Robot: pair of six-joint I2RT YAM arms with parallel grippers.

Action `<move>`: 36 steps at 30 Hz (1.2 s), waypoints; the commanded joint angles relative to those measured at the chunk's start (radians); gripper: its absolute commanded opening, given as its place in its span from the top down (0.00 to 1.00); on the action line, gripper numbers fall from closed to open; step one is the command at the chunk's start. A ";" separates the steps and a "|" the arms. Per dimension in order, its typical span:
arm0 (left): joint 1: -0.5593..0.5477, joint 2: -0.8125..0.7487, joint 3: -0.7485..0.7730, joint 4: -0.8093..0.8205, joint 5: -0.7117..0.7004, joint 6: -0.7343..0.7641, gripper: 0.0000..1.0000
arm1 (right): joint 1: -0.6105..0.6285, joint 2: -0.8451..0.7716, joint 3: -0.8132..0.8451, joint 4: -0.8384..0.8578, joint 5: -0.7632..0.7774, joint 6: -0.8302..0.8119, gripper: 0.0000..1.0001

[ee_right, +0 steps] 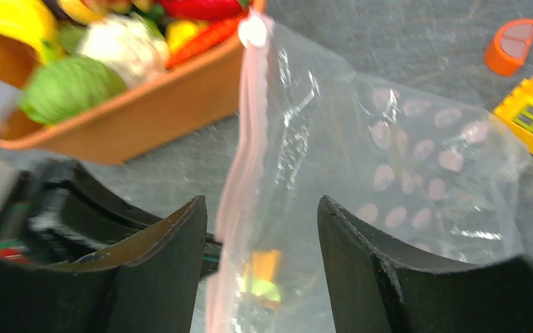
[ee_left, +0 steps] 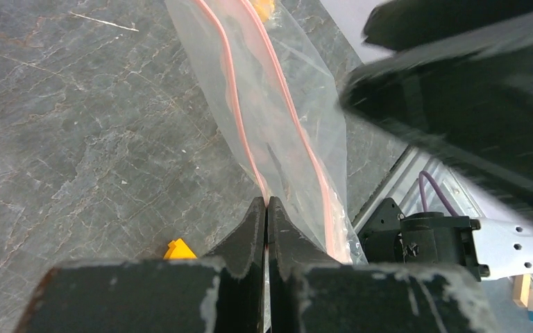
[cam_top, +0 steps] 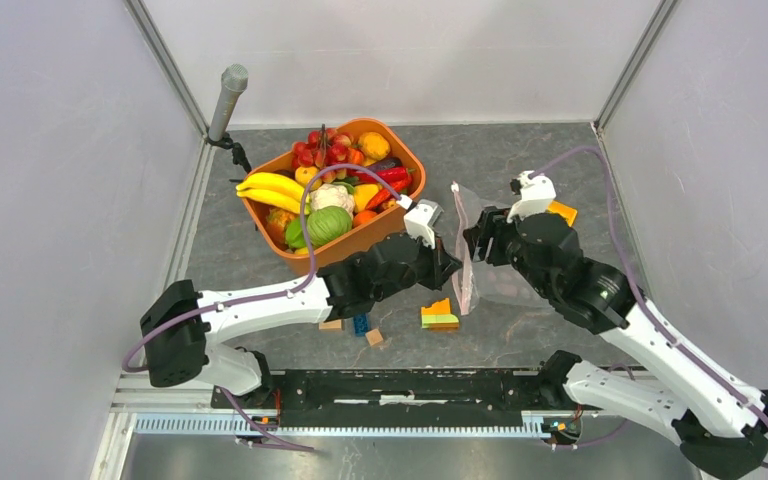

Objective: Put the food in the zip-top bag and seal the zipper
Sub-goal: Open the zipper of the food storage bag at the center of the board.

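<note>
**Your left arm** [cam_top: 260, 305]: base at the near left. It reaches forward and to the right, with the forearm low and close to level.

**Your left gripper** [cam_top: 453, 268]: points right. The fingers [ee_left: 253, 229] are pressed tight together, pinching the pink edge of the bag [ee_left: 277, 118].

**Your right arm** [cam_top: 670, 355]: base at the near right. It reaches forward and to the left, with the dark wrist section angled down toward the middle.

**Your right gripper** [cam_top: 472, 243]: points left, just beside the left gripper and nearly tip to tip with it. The jaws are spread, with both fingers short of the bag's edge. Neither finger visibly touches it.
</note>
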 commanded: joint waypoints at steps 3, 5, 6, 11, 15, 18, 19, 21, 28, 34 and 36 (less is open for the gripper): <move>-0.010 -0.011 0.066 -0.034 -0.085 0.046 0.98 | 0.028 0.080 0.096 -0.180 0.076 -0.054 0.37; -0.011 -0.014 0.066 -0.034 -0.087 0.046 0.98 | 0.048 0.117 0.118 -0.204 0.092 -0.054 0.38; -0.012 -0.016 0.067 -0.039 -0.087 0.047 0.98 | 0.066 0.125 0.120 -0.199 0.105 -0.049 0.38; -0.012 -0.012 0.079 -0.068 -0.092 0.047 0.98 | 0.135 0.179 0.166 -0.217 0.175 -0.037 0.39; -0.013 -0.012 0.084 -0.073 -0.084 0.043 0.98 | 0.188 0.251 0.219 -0.287 0.277 -0.009 0.39; -0.013 -0.016 0.082 -0.073 -0.085 0.041 0.98 | 0.209 0.262 0.215 -0.289 0.332 0.006 0.44; -0.012 -0.019 0.081 -0.073 -0.084 0.040 0.98 | 0.210 0.262 0.207 -0.280 0.337 0.005 0.45; -0.012 -0.021 0.081 -0.072 -0.082 0.040 0.98 | 0.210 0.265 0.194 -0.266 0.337 0.004 0.46; -0.013 -0.038 0.059 -0.035 -0.066 0.021 0.98 | 0.210 0.244 0.111 -0.151 0.309 0.004 0.47; -0.012 -0.047 0.054 -0.018 -0.059 0.012 0.98 | 0.210 0.238 0.062 -0.091 0.293 0.009 0.49; -0.013 -0.045 0.050 -0.016 -0.061 0.010 0.98 | 0.210 0.246 0.069 -0.098 0.297 0.021 0.50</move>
